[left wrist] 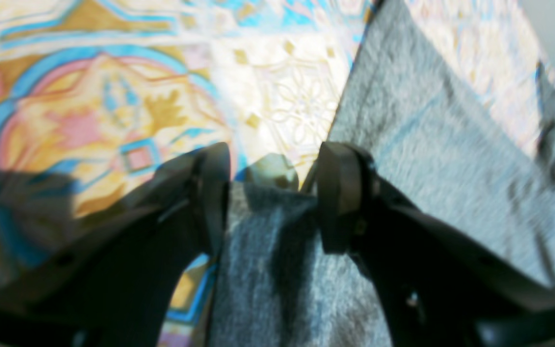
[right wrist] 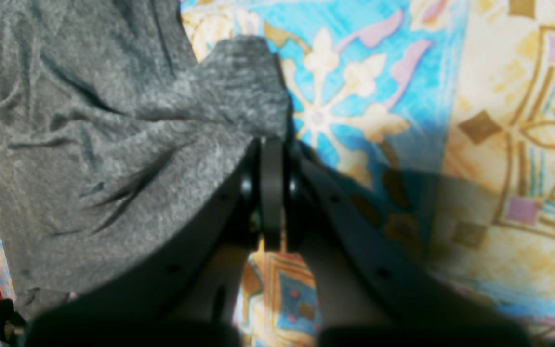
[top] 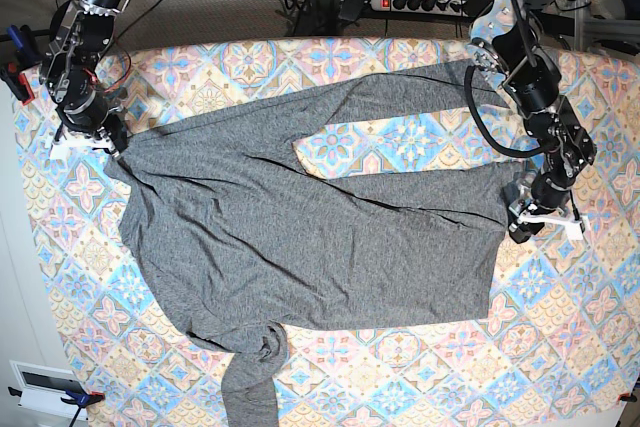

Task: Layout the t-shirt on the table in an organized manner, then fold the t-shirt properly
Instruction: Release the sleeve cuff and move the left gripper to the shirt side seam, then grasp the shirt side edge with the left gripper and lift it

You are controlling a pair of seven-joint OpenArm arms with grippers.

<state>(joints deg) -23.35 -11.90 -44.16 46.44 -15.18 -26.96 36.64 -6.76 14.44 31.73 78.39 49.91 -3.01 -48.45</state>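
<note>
Across the middle of the surface (top: 590, 347) we see the t-shirt (top: 300, 237) spread wide but not yet tidy, and we place everything else by reference to it. At one corner of the garment, on the base view's left, the right gripper (right wrist: 271, 144) has its jaws pressed fully together; the right wrist view shows the grey knit bunched right at their tips, so we judge they pinch an edge of the cloth, though the pinch itself is hidden. At the opposite side of the shirt, the left gripper (left wrist: 272, 166) stands with its jaws well apart, grey fabric lying between and under them without being clamped as far as we can tell. We read this as a stretching hold: one corner anchored so the far edge can be taken and the body pulled flat. That still needs doing, since one sleeve runs along the shirt's far side with patterned cloth showing between it and the body, and the other trails off the near edge in a twist. We count one shirt, two sleeves, two grippers.
</note>
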